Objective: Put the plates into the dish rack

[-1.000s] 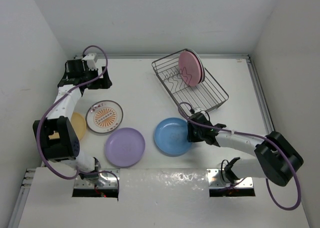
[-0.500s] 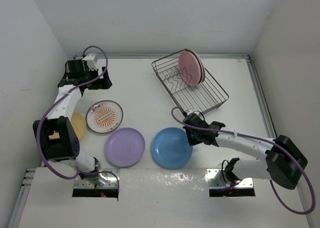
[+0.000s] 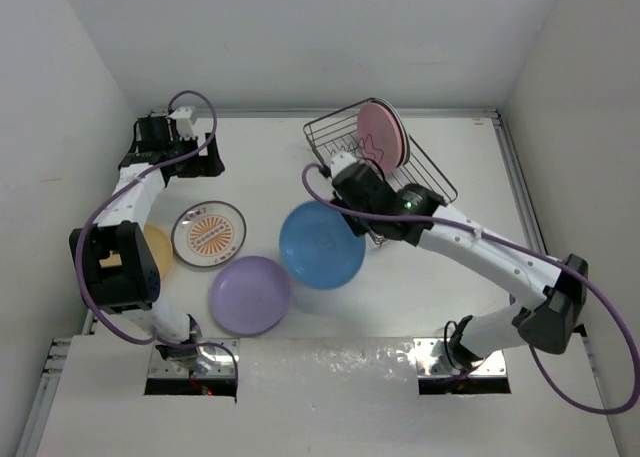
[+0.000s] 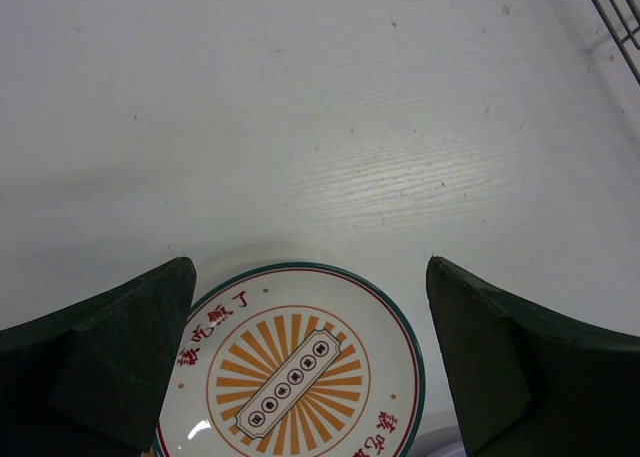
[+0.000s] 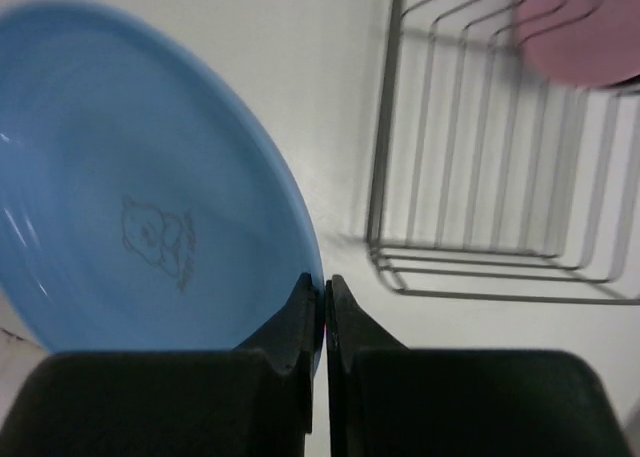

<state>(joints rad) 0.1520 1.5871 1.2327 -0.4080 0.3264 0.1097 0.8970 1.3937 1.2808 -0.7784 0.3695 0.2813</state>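
Here, right pincer (image 5: 320, 283) clamped on blue plate (image 5: 150, 177) rim, left pincer (image 4: 310, 267) wide open, sunburst plate (image 4: 290, 377) cropped.

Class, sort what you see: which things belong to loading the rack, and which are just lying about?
Job in hand: blue plate, purple plate, sunburst plate, yellow-orange plate, pink plate, dish rack.
Lying about: nothing seen, only the table.

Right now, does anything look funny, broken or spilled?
Nothing is broken or spilled. The only odd-looking thing is the blue plate, which hangs tilted in the air beside the dish rack. That is because the right claw is pinching its rim.
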